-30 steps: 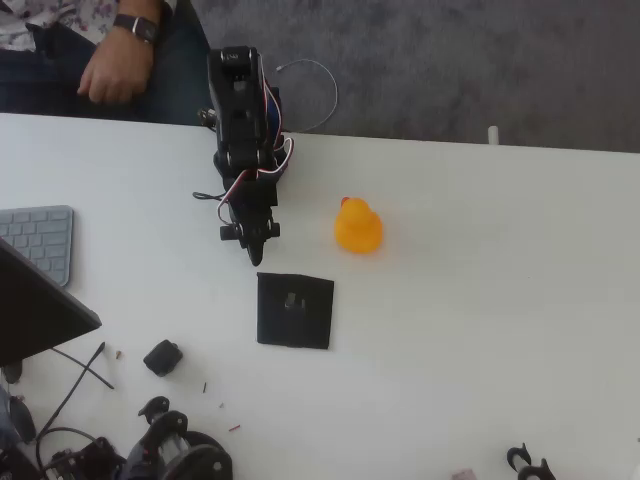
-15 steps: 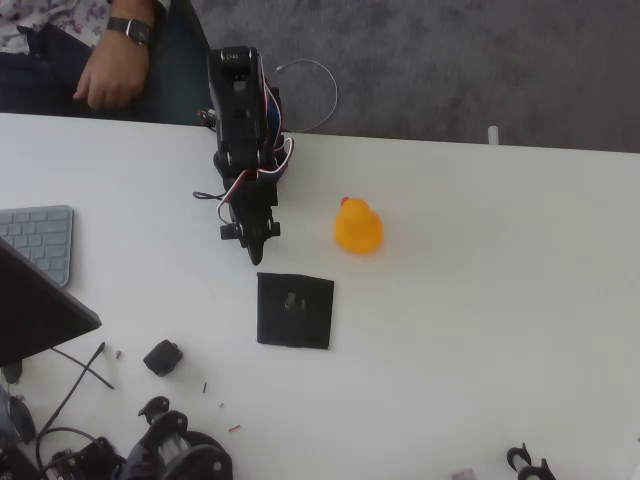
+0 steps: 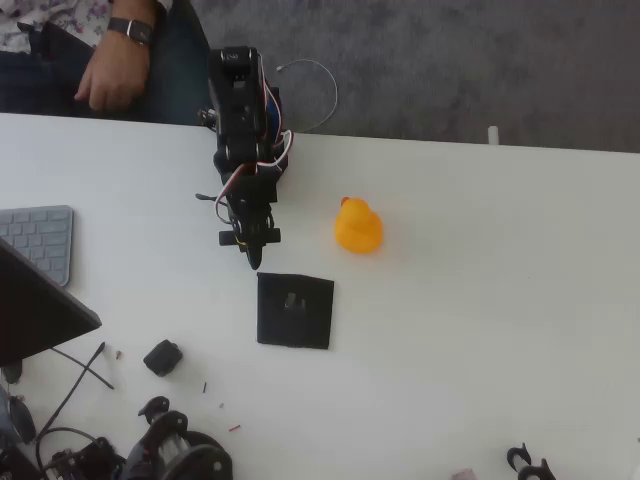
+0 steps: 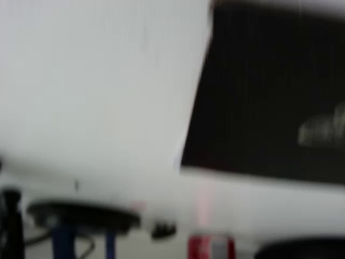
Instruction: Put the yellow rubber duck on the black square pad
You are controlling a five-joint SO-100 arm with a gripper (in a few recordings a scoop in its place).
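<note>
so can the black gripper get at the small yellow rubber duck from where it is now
Probably yes. In the overhead view the black gripper hangs left of the small yellow rubber duck, with only bare white table between them. The flat black square pad lies below, out of the way.

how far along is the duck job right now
Nothing is done yet: the yellow rubber duck sits on the white table, apart from the black square pad. In hand: nothing, the gripper hangs just above the pad's upper left corner, left of the duck. Left: grasp the duck, move it onto the pad.
</note>
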